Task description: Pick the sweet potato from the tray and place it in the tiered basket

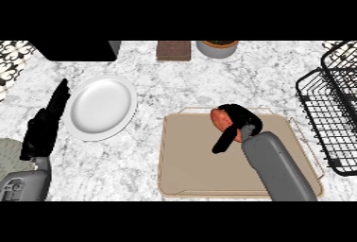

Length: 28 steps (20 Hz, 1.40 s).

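Marble-patterned white and grey stone makes up the surface (181, 80), which fills almost the whole head view. A beige tray (209, 165) with a thin raised rim serves as the landmark. Beyond the tray's far edge, against the back of the surface, stand a brown block (174, 50) and a grey pot (216, 48) with dark contents, both cut off at the top. A black box (73, 50) sits further along the back, away from the tray, also cut off. Beside the tray, apart from it, lies a white plate (102, 108). On the tray's other side stands the black wire tiered basket (333, 118), only partly in view.

The sweet potato (220, 119), reddish orange, lies on the tray near its far edge. The right hand (241, 124) is over it, fingers curled around its far side and the thumb reaching down toward the tray's middle, so the hand holds the sweet potato. Whether the sweet potato touches the tray or is lifted off it cannot be told.

The hand hides much of the sweet potato, and the grey forearm (279, 168) covers part of the tray's near corner. The left hand (47, 124) rests beyond the plate from the tray, fingers straight and pointing away, touching nothing.
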### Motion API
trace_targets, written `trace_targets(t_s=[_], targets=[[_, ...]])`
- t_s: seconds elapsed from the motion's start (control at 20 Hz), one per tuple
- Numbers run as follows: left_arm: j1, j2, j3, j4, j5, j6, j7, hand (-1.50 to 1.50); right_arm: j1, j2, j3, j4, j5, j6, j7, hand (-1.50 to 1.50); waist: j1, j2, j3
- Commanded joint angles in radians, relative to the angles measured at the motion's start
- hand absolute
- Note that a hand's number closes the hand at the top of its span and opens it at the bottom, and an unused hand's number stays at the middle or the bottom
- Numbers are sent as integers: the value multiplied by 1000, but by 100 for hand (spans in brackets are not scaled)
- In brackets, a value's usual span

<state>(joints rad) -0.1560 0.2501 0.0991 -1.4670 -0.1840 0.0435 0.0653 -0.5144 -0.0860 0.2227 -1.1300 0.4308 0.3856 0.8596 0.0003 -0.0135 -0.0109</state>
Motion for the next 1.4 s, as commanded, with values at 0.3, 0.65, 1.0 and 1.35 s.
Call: trace_targets(t_s=[0.3, 0.65, 1.0, 1.35], targets=[[40, -13, -14, -15, -30, 4, -10, 0, 31, 2, 68, 22, 67, 41, -138, 150, 6, 14, 11], [46, -37, -11, -10, -36, 16, -36, 0, 33, 57, -37, -130, 6, 5, -16, 150, 0, 13, 11], [15, -11, 0, -40, -17, -4, -5, 0, -148, -193, -351, 44, 243, -427, 274, 150, 18, 50, 4], [-19, -25, -30, -41, -20, -16, -1, 0, -302, -374, -418, 117, 572, -700, 414, 150, 81, 62, 1]])
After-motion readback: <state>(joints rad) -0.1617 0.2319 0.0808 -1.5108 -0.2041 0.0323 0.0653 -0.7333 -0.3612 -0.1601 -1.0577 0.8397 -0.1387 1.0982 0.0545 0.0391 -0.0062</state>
